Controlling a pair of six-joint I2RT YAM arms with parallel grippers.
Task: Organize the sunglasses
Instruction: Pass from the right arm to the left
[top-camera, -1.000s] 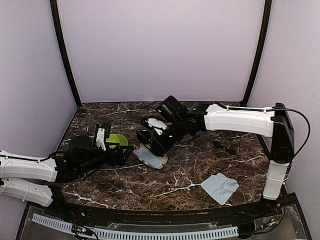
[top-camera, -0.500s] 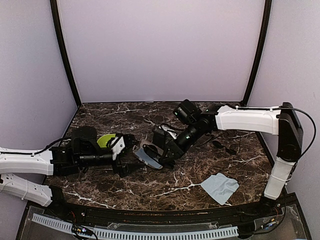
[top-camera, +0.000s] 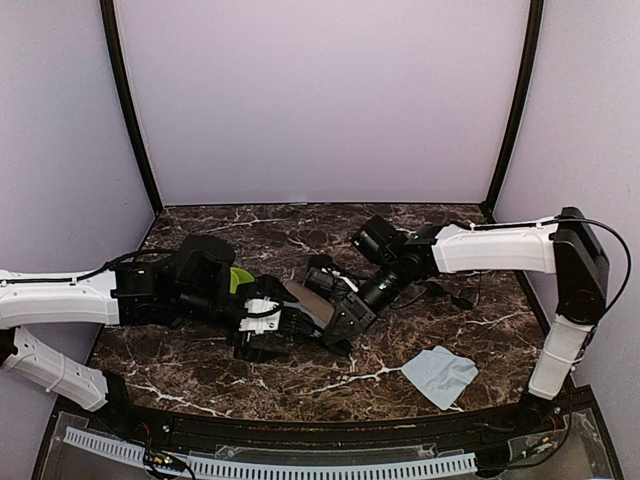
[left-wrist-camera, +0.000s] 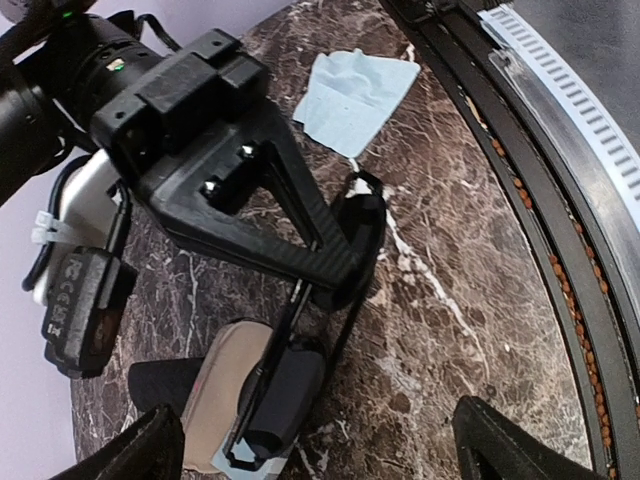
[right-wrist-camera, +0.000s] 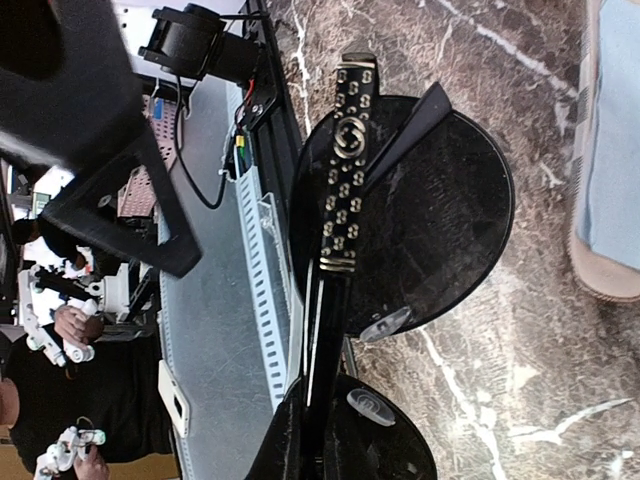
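Observation:
My right gripper (top-camera: 338, 318) is shut on a pair of round-lensed sunglasses (right-wrist-camera: 430, 220), gripping them at the folded temple arms. The sunglasses (left-wrist-camera: 290, 385) hang tilted over an open case with a tan lining (left-wrist-camera: 215, 395), their lower end at a blue cloth in the case. My left gripper (top-camera: 268, 326) stands open just left of the case (top-camera: 312, 300), its fingers (left-wrist-camera: 150, 450) wide apart on either side of case and glasses, touching nothing. A second pair of sunglasses (top-camera: 447, 292) lies on the table under the right forearm.
A light blue cloth (top-camera: 440, 375) lies flat at the front right of the marble table (top-camera: 200, 365). A green object (top-camera: 238, 280) shows partly behind the left arm. The two grippers are close together at the table's middle.
My left arm has swung right and forward to the case. My right gripper has moved right and toward the front with the sunglasses still in it.

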